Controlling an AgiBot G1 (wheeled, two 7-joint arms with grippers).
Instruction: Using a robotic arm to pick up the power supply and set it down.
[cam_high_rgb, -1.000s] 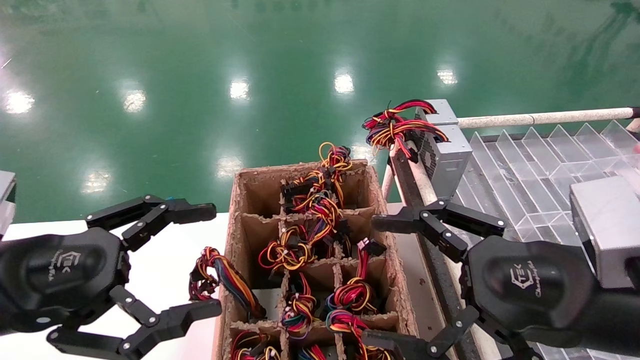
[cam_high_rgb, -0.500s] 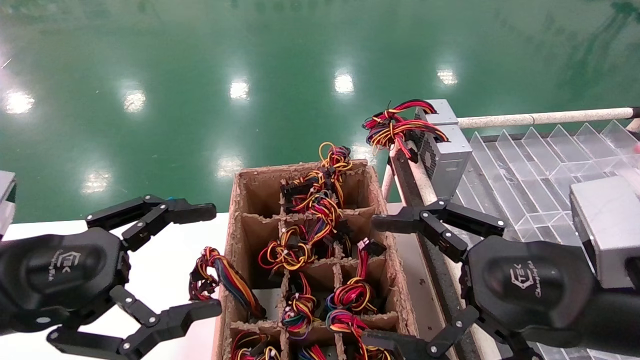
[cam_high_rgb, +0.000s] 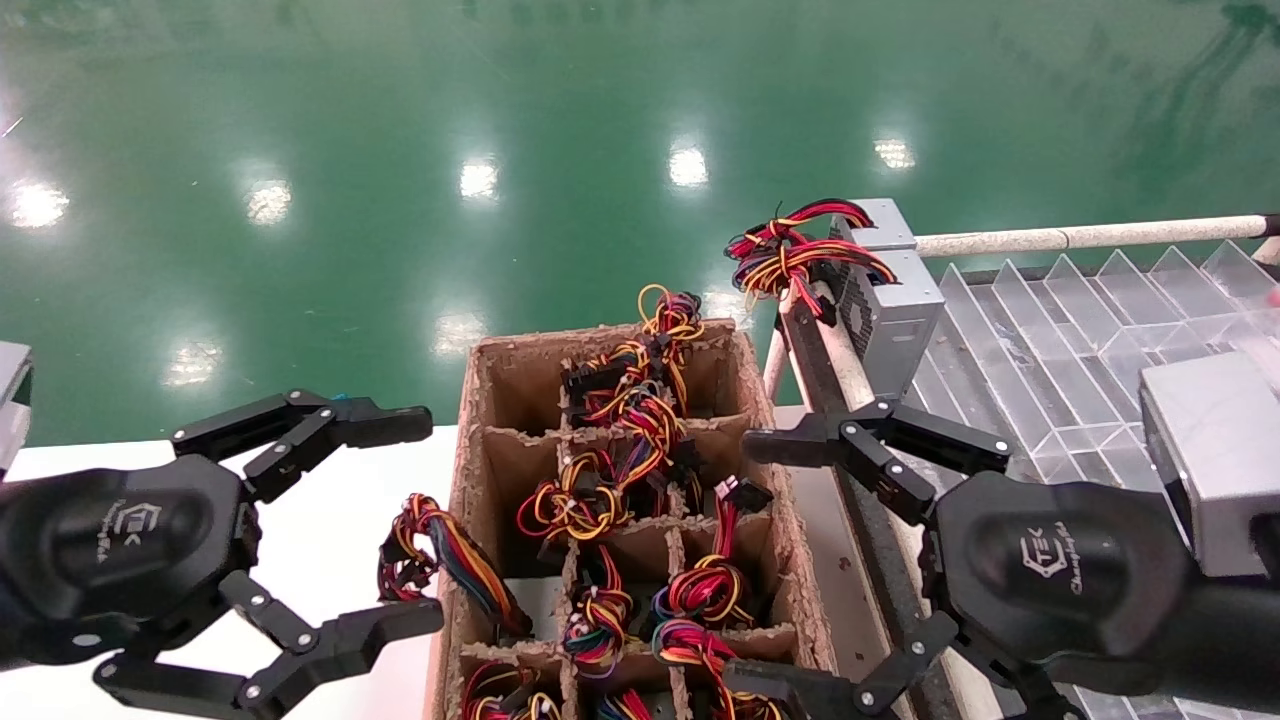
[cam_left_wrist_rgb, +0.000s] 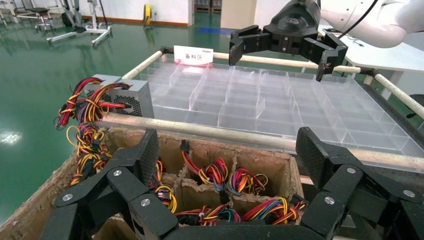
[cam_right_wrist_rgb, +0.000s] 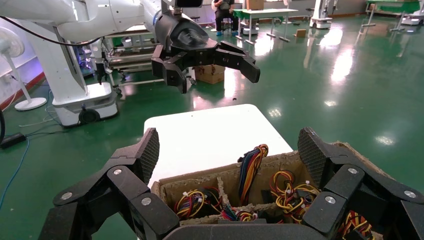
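A silver-grey power supply with a red, yellow and black wire bundle stands at the near left corner of a clear divided tray; the left wrist view shows it too. More wire bundles fill a partitioned cardboard box between my arms. My left gripper hangs open left of the box, holding nothing. Open as well, my right gripper hovers over the box's right wall, short of the power supply.
A white table lies under the left gripper. Padded rails frame the tray, with one rail between box and tray. One loose wire bundle hangs over the box's left wall. Green floor lies beyond.
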